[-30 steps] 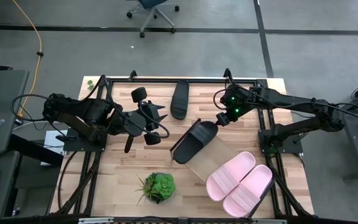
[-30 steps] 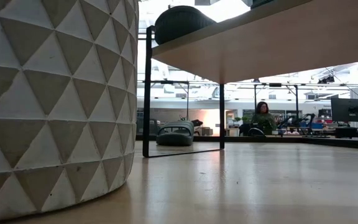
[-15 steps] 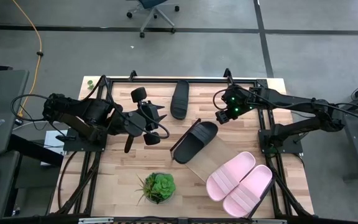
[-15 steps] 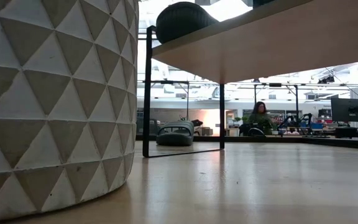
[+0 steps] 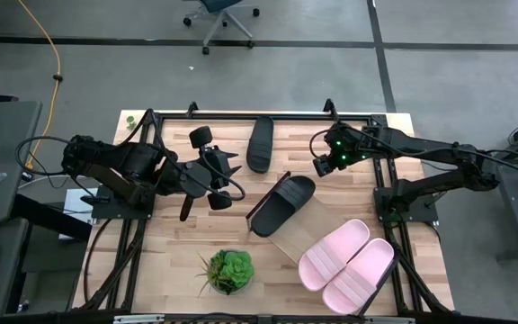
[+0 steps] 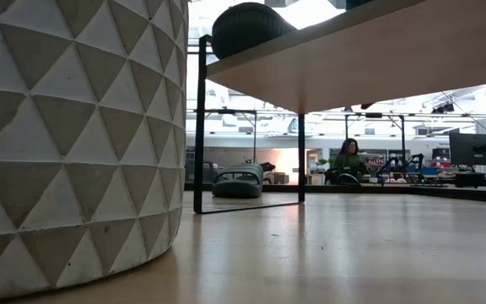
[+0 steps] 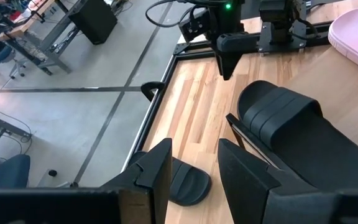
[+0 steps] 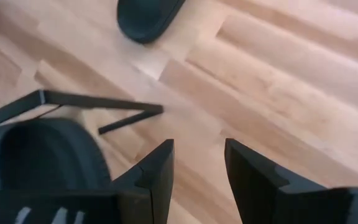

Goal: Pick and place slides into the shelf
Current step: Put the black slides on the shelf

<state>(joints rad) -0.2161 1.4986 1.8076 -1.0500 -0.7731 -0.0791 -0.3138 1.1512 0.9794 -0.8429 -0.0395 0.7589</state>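
One black slide (image 5: 281,202) lies on the shelf's (image 5: 306,236) far end, also seen in the left wrist view (image 7: 291,124), the right wrist view (image 8: 36,155) and the low view (image 6: 247,29). A second black slide (image 5: 260,142) lies flat on the tabletop near the far edge. Two pale pink slides (image 5: 344,261) lie side by side on the shelf's near end. My right gripper (image 5: 321,167) hovers open just beyond the shelved black slide's far end (image 8: 197,168). My left gripper (image 5: 218,186) waits open left of the shelf (image 7: 194,171).
A potted green plant (image 5: 227,270) in a white faceted pot (image 6: 74,143) stands near the table's near edge, left of the shelf. The shelf's thin black frame (image 8: 98,102) juts toward the table's far edge. Bare planks (image 5: 358,193) lie right of the shelf.
My right gripper has drawn back a little from the shelved black slide's far end, toward the table's far edge. In the low view that slide has shifted slightly on the shelf.
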